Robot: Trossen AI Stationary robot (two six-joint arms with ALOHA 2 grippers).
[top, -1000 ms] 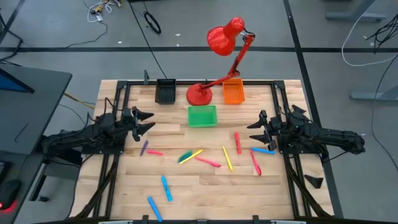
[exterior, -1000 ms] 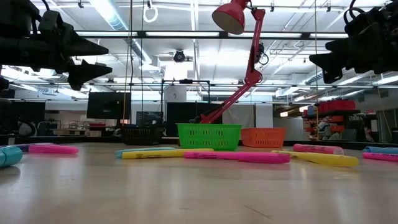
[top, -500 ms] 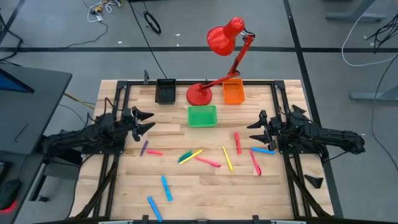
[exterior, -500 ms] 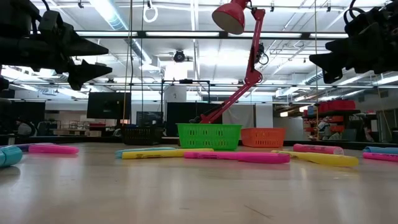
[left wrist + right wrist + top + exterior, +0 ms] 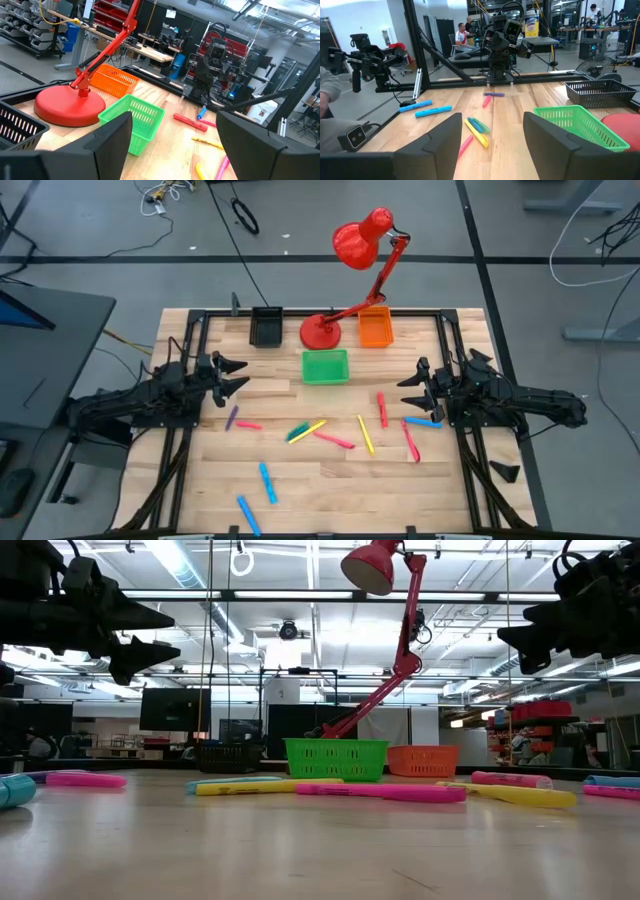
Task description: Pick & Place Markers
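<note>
Markers: thin pen-like sticks in pink, blue, yellow, green and purple (image 5: 318,429), scattered flat on the pale wooden table (image 5: 330,485) between the two arms; none is held.
Nearest to right gripper (image 5: 408,393): a blue marker (image 5: 423,421) just beside and below it in the high view, its long axis roughly along the arm's reach; pink marker (image 5: 410,442) next to it.
Nearest to left gripper (image 5: 238,375): a purple marker (image 5: 232,416) near its tips, lying slightly off-line to the jaws.
Jaws: both grippers spread wide and empty, raised above the table in the low view.
Judgement: either arm must descend first; the right has the shorter reach.
Containers: green mesh bin (image 5: 325,366), orange mesh bin (image 5: 375,328), black mesh bin (image 5: 266,326) at the far edge; no markers visible inside.
Surroundings: red desk lamp (image 5: 350,275), base between black and orange bins.
</note>
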